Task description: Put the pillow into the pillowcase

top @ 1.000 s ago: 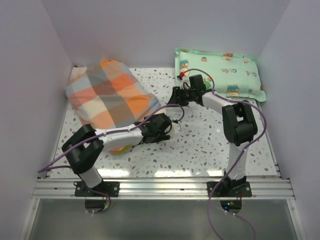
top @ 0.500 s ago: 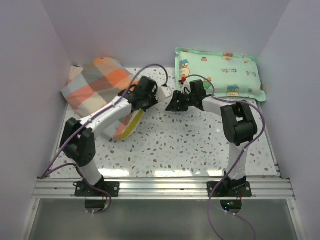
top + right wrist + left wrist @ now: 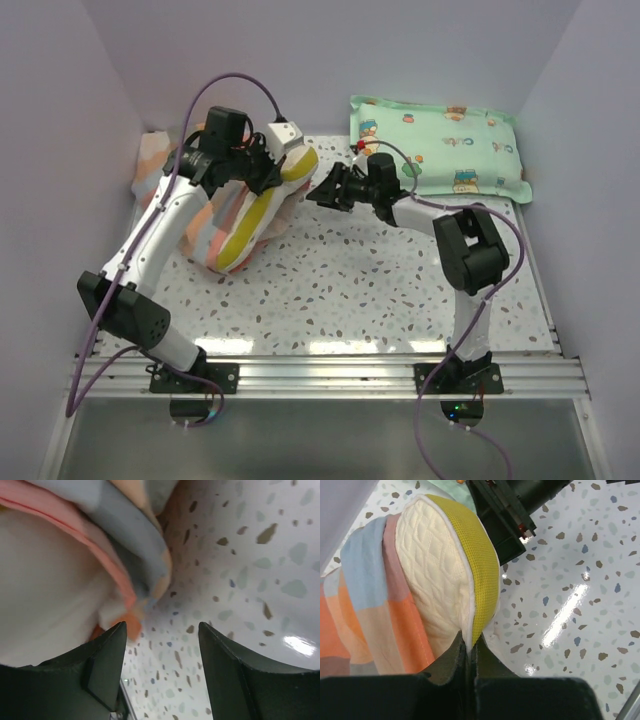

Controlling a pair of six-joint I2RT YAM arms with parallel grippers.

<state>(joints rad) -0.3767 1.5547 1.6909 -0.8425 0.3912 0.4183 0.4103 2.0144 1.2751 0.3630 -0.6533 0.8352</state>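
Note:
The cream-yellow quilted pillow (image 3: 440,580) with its yellow edge (image 3: 243,228) sticks partly out of the plaid pillowcase (image 3: 200,235), which hangs around its lower part at the back left. My left gripper (image 3: 276,168) is raised above the table and shut on the pillow's piped edge (image 3: 470,642). The pillowcase (image 3: 365,610) bunches on the pillow's left side. My right gripper (image 3: 316,192) is open just right of the pillow. A fold of the pillowcase (image 3: 142,565) lies by its left finger (image 3: 107,650), with nothing between the jaws (image 3: 162,630).
A mint-green cartoon-print pillow (image 3: 440,145) leans at the back right. The speckled table (image 3: 360,290) is enclosed by lilac walls on three sides. The right arm's black wrist (image 3: 512,510) is just right of the held pillow.
My left gripper shut on the pillow's edge and swung up and back-left, lifting pillow and pillowcase. My right gripper moved left toward them and its jaws widened.

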